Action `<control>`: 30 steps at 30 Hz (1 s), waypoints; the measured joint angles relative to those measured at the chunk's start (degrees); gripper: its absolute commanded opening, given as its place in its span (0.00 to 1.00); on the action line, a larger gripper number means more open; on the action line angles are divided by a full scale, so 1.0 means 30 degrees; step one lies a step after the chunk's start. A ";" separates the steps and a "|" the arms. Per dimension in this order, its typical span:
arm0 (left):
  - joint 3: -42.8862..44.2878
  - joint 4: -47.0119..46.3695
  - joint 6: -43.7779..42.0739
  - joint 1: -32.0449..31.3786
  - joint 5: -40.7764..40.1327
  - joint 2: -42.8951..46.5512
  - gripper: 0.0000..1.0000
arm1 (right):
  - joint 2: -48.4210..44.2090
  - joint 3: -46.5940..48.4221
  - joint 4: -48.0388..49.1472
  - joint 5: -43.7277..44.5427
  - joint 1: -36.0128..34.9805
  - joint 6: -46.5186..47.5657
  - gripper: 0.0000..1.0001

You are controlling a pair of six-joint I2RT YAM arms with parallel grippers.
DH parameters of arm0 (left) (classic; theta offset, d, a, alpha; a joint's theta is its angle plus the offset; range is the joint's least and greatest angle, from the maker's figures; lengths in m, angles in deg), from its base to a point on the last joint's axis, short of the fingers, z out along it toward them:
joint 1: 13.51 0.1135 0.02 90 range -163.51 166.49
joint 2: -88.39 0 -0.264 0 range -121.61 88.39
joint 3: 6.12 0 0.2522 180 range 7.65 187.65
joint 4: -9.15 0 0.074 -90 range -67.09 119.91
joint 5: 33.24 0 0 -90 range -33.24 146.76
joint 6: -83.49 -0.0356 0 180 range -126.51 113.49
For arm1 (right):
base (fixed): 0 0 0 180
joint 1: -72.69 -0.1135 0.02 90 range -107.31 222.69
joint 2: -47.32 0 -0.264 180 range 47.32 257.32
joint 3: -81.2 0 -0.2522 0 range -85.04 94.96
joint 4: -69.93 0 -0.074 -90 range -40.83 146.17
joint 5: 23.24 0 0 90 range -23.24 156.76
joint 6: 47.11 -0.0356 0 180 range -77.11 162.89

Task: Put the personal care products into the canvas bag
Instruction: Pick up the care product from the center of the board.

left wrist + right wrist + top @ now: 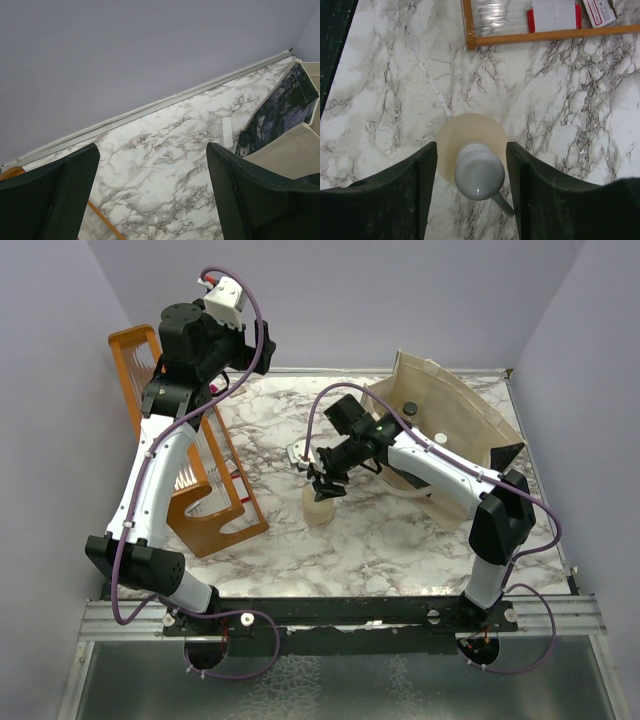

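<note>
A beige pump bottle (470,137) with a grey pump head stands on the marble table (380,540), left of the canvas bag (455,405). My right gripper (471,145) reaches down over it, and both fingers are closing around its pump head. In the top view the bottle (318,508) sits just under that gripper (326,487). The bag lies open at the back right with a black-capped bottle (409,407) and a small silvery one (441,440) inside. My left gripper (152,150) hangs high at the back left, open and holding nothing. Its view catches the bag's dark patterned panel (280,112).
The orange wooden rack (205,495) stands along the left side under my left arm, and its edge (545,36) shows above the bottle in the right wrist view. Greyish lavender walls close in the table at the back and on both sides.
</note>
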 measured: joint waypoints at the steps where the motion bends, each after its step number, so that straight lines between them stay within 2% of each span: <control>1: -0.0007 -0.0015 0.0000 0.0000 0.0022 0.0000 0.91 | 0.0000 0.0000 -0.0073 0.0102 0.0000 0.0073 0.53; 17: -0.0182 -0.0051 0.0007 0.0000 0.0525 0.0000 0.91 | -0.0095 0.0262 -0.0291 0.0765 0.0000 0.0306 0.25; 25: -0.0211 -0.0109 0.0051 0.0000 0.0969 0.0000 0.91 | -0.0189 0.0262 -0.0342 0.1093 0.0000 -0.0029 0.04; 30: -0.0597 -0.0211 0.0138 0.0000 0.1639 0.0000 0.91 | -0.0299 0.0262 -0.0350 0.1464 0.0000 -0.0583 0.01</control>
